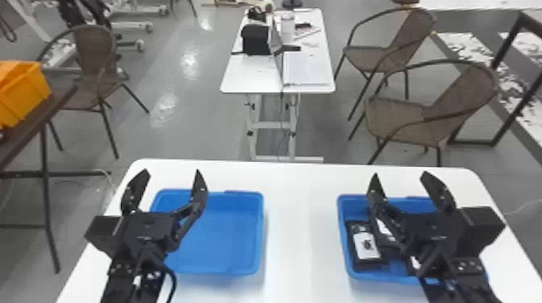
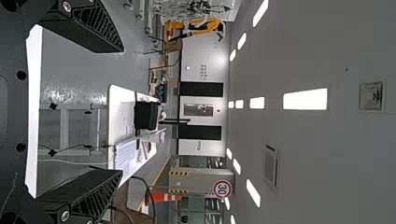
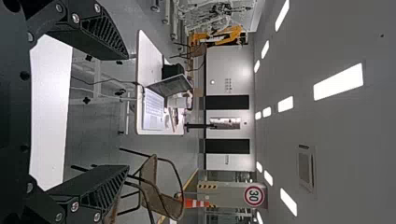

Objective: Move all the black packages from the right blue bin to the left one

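Observation:
In the head view my left gripper [image 1: 171,183] is above the left blue bin [image 1: 226,241], which holds nothing I can see. My right gripper [image 1: 403,181] hangs above the right blue bin [image 1: 342,241]. A black package [image 1: 365,245] with a white label lies in that bin's left part, and another black package [image 1: 385,231] is beside it, partly behind the right arm. More black and white shows under the arm. In the left wrist view the left gripper [image 2: 119,109] is open; in the right wrist view the right gripper [image 3: 126,112] is open too, both with nothing between their fingers.
Both bins stand on a white table [image 1: 300,241], with bare tabletop between them. Beyond it are a smaller table [image 1: 250,76] with a laptop, brown chairs [image 1: 403,117] and, at far left, an orange crate [image 1: 24,92] on a dark table.

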Available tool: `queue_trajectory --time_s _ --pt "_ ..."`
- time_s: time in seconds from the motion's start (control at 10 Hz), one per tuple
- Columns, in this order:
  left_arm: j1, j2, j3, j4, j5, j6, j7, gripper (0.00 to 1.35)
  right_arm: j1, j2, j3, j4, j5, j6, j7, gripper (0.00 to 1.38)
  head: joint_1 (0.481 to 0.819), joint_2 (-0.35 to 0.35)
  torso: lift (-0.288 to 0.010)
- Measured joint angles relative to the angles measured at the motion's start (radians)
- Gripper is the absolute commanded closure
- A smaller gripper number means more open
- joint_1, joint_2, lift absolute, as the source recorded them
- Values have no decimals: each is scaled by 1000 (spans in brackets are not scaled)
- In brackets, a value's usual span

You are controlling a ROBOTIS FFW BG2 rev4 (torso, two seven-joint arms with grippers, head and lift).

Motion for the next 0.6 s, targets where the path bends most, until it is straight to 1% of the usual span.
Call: queue_trajectory --time_s 0.3,0.6 --pt "-2 0 0 1 0 -2 0 98 0 0 0 -2 5 0 0 185 695 41 0" --pt "-8 0 0 1 -3 -7 0 98 1 5 2 -10 38 -21 -4 188 695 43 0"
